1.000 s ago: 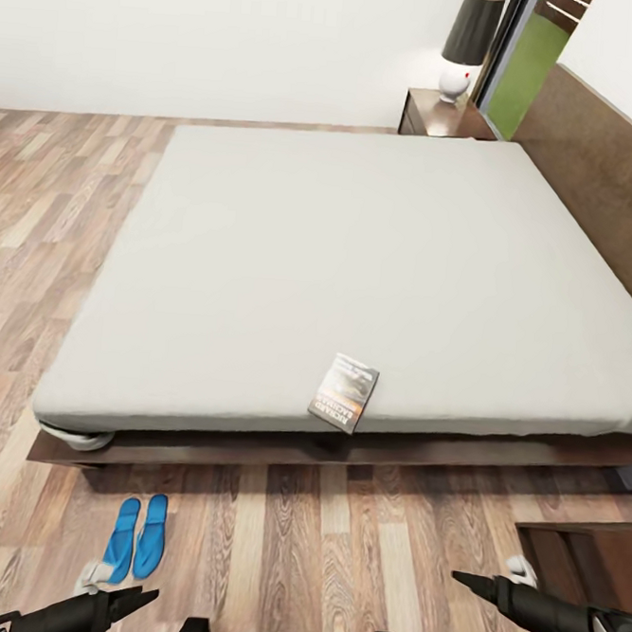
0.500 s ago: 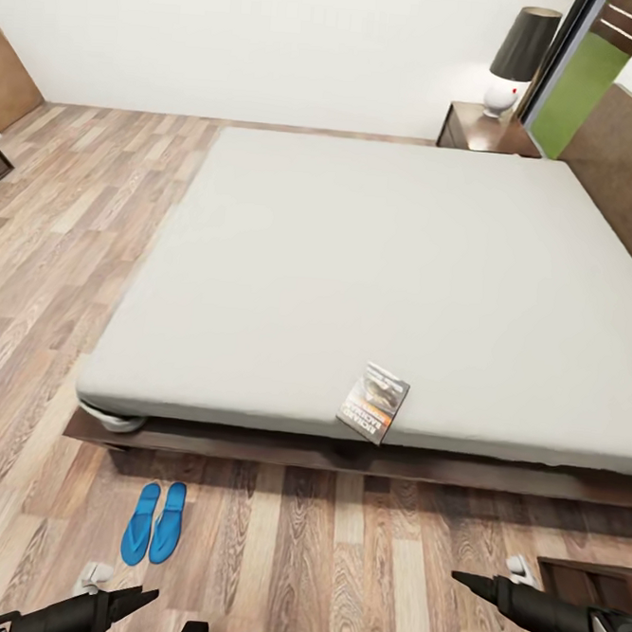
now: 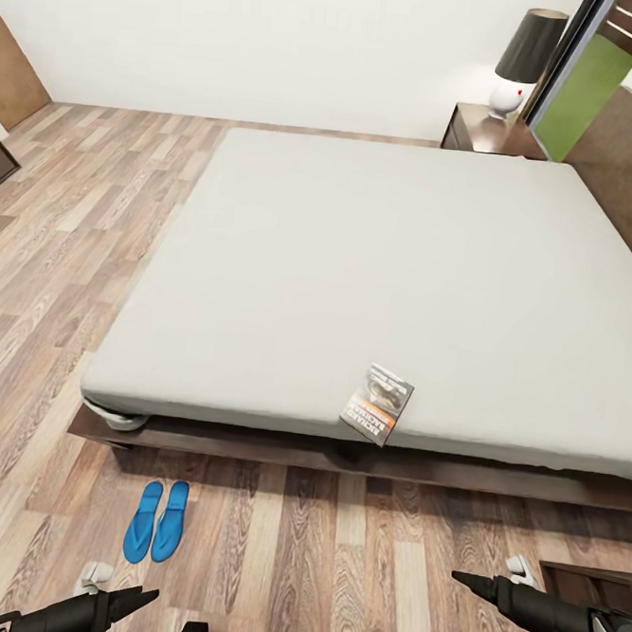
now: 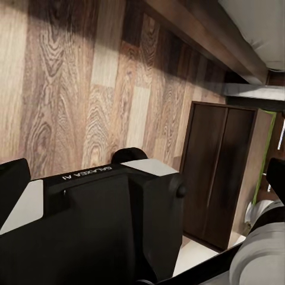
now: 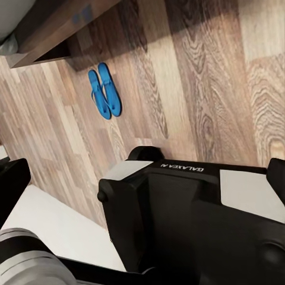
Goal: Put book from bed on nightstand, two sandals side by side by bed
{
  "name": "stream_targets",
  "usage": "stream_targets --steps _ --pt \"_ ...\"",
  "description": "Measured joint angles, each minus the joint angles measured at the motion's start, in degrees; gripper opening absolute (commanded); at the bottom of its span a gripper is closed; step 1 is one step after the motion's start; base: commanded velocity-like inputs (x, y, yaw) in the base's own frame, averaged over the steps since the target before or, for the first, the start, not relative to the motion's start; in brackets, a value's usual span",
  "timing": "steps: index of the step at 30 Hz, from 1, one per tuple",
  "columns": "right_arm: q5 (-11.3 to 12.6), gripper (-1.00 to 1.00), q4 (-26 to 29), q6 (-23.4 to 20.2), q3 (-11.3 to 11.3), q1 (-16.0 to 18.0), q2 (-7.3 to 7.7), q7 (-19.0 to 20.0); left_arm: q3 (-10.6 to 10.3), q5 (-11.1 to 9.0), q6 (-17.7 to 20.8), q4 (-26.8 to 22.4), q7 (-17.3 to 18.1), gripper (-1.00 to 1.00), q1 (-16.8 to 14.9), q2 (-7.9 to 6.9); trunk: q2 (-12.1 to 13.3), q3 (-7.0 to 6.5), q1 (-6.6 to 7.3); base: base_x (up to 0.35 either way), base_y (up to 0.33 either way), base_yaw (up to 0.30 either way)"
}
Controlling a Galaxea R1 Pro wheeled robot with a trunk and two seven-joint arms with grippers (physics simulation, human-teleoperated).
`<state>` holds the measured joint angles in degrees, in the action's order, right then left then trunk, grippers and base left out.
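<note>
Grey-covered paperback book (image 3: 376, 417) is seen at the light-grey mattress's (image 3: 358, 262) near edge — bright blue sandals (image 3: 156, 520) paired on the wood-plank floor (image 3: 337, 536). Book pickup is judged next; both grippers' spread cannot be told.

wood-plank floor (image 4: 89, 89) | robot base (image 4: 107, 225) | dark nightstand (image 4: 217, 172) | bed (image 4: 261, 29)

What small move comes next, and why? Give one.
Probably keep the base where it is and bring the right gripper up toward the book. The book lies flat at the mattress's near edge, while both grippers hang low over the floor, apart from it. The sandals already lie side by side beside the bed.
</note>
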<state>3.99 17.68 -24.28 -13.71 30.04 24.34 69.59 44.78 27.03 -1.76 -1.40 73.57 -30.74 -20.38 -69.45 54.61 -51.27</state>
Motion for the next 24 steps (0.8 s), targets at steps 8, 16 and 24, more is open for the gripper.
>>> stream_targets --steps 8,16,24 --pt "0.34 1.0 0.38 -0.39 -0.13 0.0 0.02 0.26 0.05 0.0 0.0 0.06 0.0 1.0 0.0 0.08 0.0 0.0 0.0 0.0 0.0 0.0" --pt "0.83 1.0 6.02 -10.55 -0.3 0.33 0.17 10.19 0.08 0.0 0.07 0.17 0.04 1.0 0.0 0.16 0.0 0.0 0.0 0.0 0.0 0.0" --pt "0.98 1.0 13.72 -18.21 -0.38 0.57 0.02 11.12 0.08 0.0 0.08 0.18 -0.02 1.0 0.0 0.33 0.0 0.0 0.0 0.0 0.0 0.0"
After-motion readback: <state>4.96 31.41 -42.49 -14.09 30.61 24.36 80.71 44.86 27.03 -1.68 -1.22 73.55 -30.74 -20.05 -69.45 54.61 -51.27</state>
